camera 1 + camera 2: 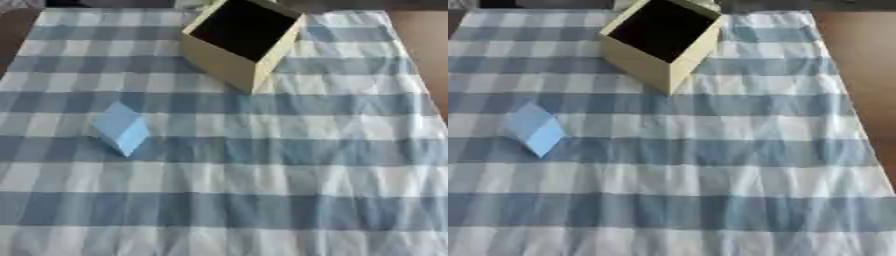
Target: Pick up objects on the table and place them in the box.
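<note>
A light blue block (121, 129) lies on the checked cloth at the left, turned so one corner points toward me. A cream-coloured open box (241, 42) with a dark inside stands at the far middle of the table, set at an angle with a corner facing me. The block is well apart from the box, nearer and to its left. Neither of my hands shows in either view.
A blue and white checked cloth (262, 170) covers the table. Brown bare table (859, 60) shows past the cloth's right edge and at the far left corner.
</note>
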Robot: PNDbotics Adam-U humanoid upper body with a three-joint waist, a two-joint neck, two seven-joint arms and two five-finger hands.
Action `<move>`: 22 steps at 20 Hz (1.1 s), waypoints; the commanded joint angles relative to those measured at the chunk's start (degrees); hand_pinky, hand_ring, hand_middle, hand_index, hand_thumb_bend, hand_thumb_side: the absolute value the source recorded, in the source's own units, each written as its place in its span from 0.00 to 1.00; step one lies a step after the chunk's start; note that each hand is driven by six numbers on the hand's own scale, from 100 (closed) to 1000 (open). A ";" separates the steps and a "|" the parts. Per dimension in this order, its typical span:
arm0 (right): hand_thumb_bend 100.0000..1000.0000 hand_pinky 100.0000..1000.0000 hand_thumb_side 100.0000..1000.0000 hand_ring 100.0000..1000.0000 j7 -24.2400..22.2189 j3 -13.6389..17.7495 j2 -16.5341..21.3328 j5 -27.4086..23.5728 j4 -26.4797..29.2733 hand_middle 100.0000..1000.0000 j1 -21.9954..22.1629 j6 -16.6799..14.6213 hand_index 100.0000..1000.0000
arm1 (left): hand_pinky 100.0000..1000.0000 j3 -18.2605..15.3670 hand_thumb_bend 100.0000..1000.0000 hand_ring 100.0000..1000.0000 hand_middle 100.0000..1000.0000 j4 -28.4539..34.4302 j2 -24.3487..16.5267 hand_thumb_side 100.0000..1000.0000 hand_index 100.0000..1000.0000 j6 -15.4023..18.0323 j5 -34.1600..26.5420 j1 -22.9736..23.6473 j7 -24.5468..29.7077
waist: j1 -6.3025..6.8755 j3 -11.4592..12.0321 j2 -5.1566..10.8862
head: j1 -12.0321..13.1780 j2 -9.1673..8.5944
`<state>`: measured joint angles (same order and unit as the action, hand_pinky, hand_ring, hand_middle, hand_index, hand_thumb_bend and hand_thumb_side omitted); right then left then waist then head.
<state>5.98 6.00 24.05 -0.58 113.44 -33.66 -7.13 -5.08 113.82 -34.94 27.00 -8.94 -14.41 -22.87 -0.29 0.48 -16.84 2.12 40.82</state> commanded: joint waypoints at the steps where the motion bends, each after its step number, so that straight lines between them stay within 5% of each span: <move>1: 0.00 0.71 0.92 0.73 -0.11 0.36 1.73 0.39 1.15 0.68 -0.43 0.06 0.84 | 0.54 0.38 0.04 0.70 0.73 0.77 -3.92 0.59 0.79 -0.41 1.85 0.17 1.71 | 0.33 0.15 1.06 | -0.36 0.28; 12: 0.00 0.71 0.92 0.73 -0.72 -0.23 3.19 0.58 1.15 0.68 -0.53 0.51 0.83 | 0.59 10.17 0.06 0.73 0.74 0.77 -18.13 0.55 0.85 -7.24 10.67 -1.83 10.49 | 1.21 0.02 0.76 | -1.39 -0.37; 22: 0.00 0.71 0.93 0.73 -1.51 -0.87 2.79 0.08 1.02 0.68 -1.29 0.69 0.83 | 0.66 18.62 0.62 0.78 0.75 0.77 -31.20 0.57 0.89 -8.28 18.71 -12.02 18.53 | 0.65 -0.96 0.37 | -0.72 -0.63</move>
<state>4.75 5.00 25.59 -0.35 113.44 -33.90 -6.33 13.37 113.83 -62.46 18.52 8.71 -25.68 -5.37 0.35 -0.54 -17.35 1.12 40.70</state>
